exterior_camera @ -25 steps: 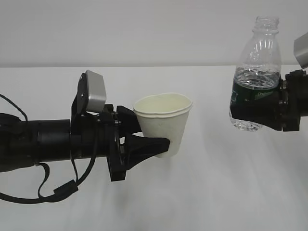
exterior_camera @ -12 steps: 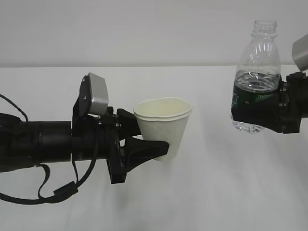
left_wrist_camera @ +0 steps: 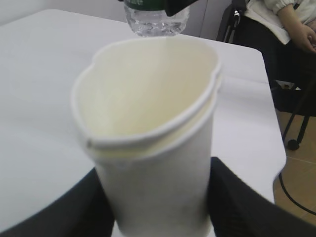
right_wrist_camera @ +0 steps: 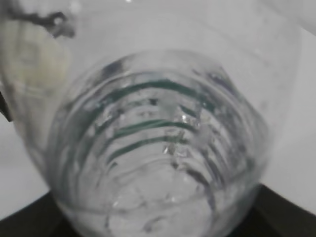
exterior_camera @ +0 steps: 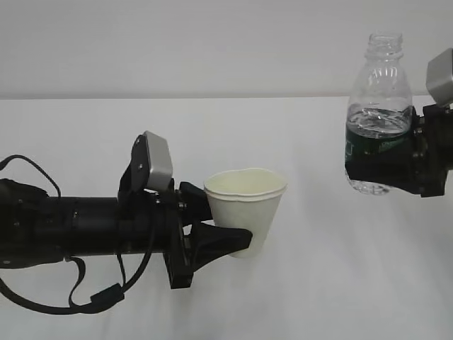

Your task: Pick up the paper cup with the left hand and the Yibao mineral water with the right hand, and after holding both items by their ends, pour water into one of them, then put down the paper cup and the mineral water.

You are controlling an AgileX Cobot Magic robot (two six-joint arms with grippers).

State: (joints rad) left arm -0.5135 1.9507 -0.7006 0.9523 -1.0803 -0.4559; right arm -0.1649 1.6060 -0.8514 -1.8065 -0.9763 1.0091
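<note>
The paper cup (exterior_camera: pixel 246 205) is white with a cream inside and a dented rim; it stays upright in my left hand (exterior_camera: pixel 225 239), whose black fingers are shut on its lower part, low over the white table. It fills the left wrist view (left_wrist_camera: pixel 153 143), with a dark finger on each side. The Yibao mineral water (exterior_camera: pixel 379 113) is upright and capless, part full, held up at the right by my right hand (exterior_camera: pixel 386 168), shut on its lower part near the green label. The bottle fills the right wrist view (right_wrist_camera: pixel 158 148).
The white table (exterior_camera: pixel 318 283) runs under both arms, with a pale wall behind. In the left wrist view the table's edge (left_wrist_camera: pixel 276 148) is at the right, with a seated person (left_wrist_camera: pixel 281 24) and chair legs beyond it.
My left hand has moved down and a little right with the cup. My right hand has kept the bottle at about the same height; it stays upright.
</note>
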